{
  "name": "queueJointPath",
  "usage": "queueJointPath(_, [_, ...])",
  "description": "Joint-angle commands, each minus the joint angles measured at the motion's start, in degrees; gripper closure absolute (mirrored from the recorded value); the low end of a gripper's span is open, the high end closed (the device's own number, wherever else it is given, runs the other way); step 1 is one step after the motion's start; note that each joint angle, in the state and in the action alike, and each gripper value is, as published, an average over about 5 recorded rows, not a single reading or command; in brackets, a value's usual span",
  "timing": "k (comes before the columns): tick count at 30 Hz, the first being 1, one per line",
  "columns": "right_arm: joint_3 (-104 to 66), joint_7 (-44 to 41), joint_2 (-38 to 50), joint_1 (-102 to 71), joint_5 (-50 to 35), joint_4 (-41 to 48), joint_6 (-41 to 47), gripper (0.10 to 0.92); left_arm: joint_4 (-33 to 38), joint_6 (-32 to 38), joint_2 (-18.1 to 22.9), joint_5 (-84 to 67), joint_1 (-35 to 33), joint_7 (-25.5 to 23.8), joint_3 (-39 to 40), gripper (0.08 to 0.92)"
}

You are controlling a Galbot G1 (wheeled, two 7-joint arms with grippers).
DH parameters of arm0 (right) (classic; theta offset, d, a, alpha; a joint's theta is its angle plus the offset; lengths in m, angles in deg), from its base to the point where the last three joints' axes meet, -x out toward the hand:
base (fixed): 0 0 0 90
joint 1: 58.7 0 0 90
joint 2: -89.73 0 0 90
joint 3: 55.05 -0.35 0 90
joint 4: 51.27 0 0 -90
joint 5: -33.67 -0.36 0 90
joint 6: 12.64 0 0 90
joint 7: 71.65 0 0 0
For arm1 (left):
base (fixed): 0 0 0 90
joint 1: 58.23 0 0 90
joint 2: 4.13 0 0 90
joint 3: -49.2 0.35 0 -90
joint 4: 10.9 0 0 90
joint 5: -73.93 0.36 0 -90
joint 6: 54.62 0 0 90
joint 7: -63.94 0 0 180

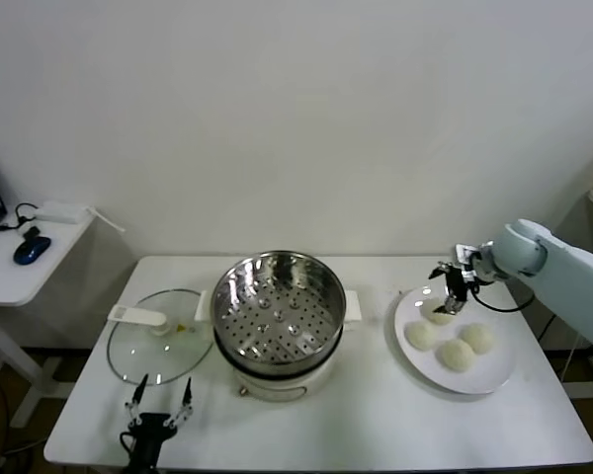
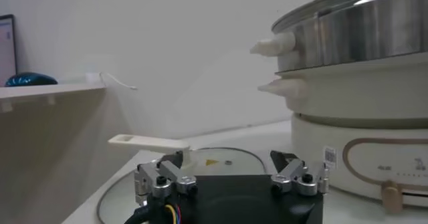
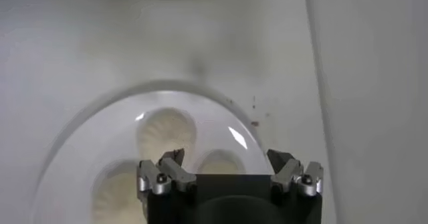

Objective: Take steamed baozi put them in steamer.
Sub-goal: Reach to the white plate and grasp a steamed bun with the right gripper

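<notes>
Four pale baozi lie on a white plate at the table's right. The shiny perforated steamer stands on its cream pot base in the middle and holds nothing. My right gripper is open and hovers just above the plate's far side, over the farthest bun. In the right wrist view its jaws are spread above the plate, with buns below. My left gripper is open and parked near the front edge by the glass lid. The left wrist view shows it empty, with the steamer beside it.
A round glass lid with a white handle lies flat left of the steamer. A small white side table with a blue mouse stands at the far left. The wall is close behind the table.
</notes>
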Motion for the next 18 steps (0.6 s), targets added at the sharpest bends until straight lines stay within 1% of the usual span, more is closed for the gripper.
queueJointPath(1, [6.8, -5.8, -8.1, 4.9, 3.4, 13.2, -4.6, 0.203, -0.3, 0.0, 0.0, -0.1, -0.1, -0.1, -0.3, 0.177])
queueJointPath(6, [5.6, -7.6, -11.8, 2.9, 9.4, 19.1, -9.6, 0.203, -0.4, -0.1, 0.0, -0.1, -0.1, -0.2, -0.4, 0.177])
queueJointPath(11, [3.5, -7.7, -14.2, 1.0, 13.1, 22.4, -10.4, 0.203, -0.6, 0.0, 0.1, 0.0, -0.2, -0.4, -0.6, 0.177])
queueJointPath(18, [0.7, -7.3, -15.3, -1.8, 15.8, 25.0, -10.3, 0.203, -1.3, 0.3, -0.3, 0.1, 0.0, -0.6, -0.9, 0.177])
